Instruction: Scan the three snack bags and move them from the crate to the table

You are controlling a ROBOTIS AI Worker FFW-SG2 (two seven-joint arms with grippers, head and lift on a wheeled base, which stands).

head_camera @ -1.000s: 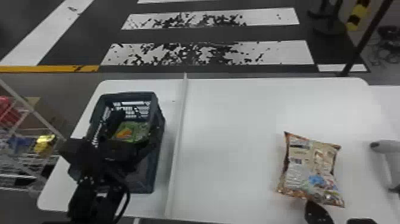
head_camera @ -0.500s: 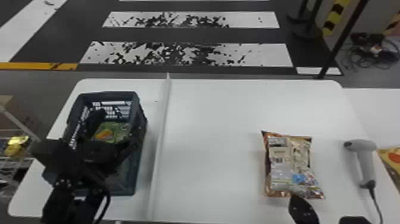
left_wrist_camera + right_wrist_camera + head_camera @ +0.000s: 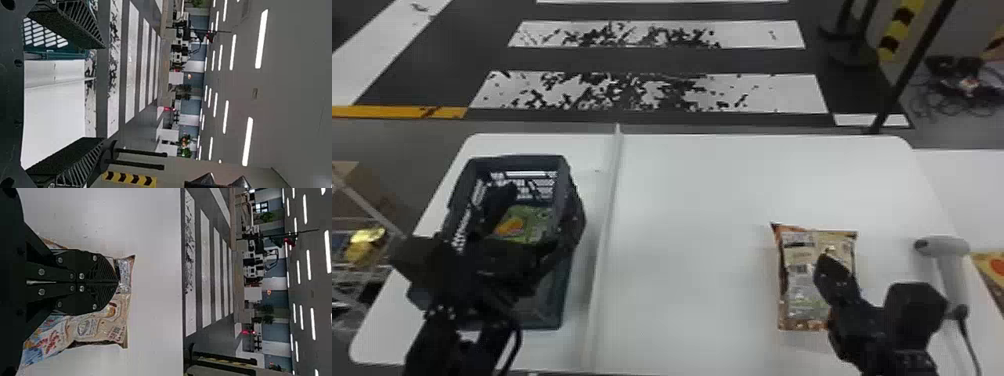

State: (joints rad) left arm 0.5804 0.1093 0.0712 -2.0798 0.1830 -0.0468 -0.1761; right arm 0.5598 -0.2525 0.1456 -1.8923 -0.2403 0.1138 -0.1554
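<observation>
In the head view my left gripper (image 3: 537,202) is over the dark crate (image 3: 564,280), and a green snack bag (image 3: 534,217) lies inside the crate below it. The left wrist view shows this gripper (image 3: 103,92) with fingers wide apart and nothing between them. On the table (image 3: 697,225), right of the divider strip, lies a brown and beige snack bag (image 3: 794,280). My right gripper (image 3: 827,260) is above that bag, covering part of it. Seen from the right wrist, this gripper (image 3: 118,282) has its fingers together, the bag (image 3: 117,321) behind them.
A grey handheld scanner (image 3: 952,270) with a cable is right of the brown bag. Part of a yellow-orange bag (image 3: 993,265) shows at the right edge. A white strip (image 3: 609,215) runs front to back between crate and brown bag. Wire shelving (image 3: 362,272) stands at far left.
The head view has turned rightward, bringing the scanner and the far-right bag more into sight. My right gripper has moved forward from the brown bag's near edge to above it.
</observation>
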